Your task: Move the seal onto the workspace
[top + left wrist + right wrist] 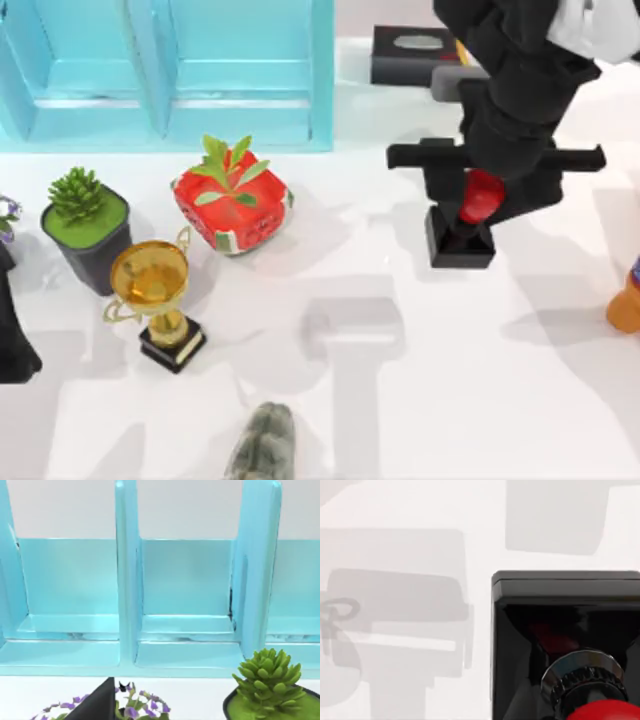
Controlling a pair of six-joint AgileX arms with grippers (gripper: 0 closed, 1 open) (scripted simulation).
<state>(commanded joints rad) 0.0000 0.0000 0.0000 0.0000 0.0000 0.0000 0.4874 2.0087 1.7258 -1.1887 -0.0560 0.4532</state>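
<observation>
Our right gripper (pixel 478 200) hangs over the right half of the desk, toward its far edge, with the seal's red knob between its fingers; whether those fingers are clamped on the knob or merely flank it we cannot tell. The seal (pixel 462 238) stands with its black square base low over or on the white workspace (pixel 400 400), and from above we cannot tell whether it touches. Our left arm (pixel 12 340) sits parked at the desk's left edge.

We judge the seal to be rigid and light, but the glossy knob looks slippery (a rounded, polished surface gives flat fingers little purchase). The best hold seems to be low on the knob, near the metal collar (pixel 583 677) where it narrows, so the block hangs straight below.

The top view gives the layout: seal, gold trophy (pixel 155 290), red planter (pixel 232 200) and flat black box (pixel 415 52) near the far edge. The right wrist view gives the collar and the base's top face (pixel 565 582) close up, with bare white surface beyond it. The left wrist view faces the light blue cabinet (pixel 185 605) and a green succulent (pixel 270 677).
</observation>
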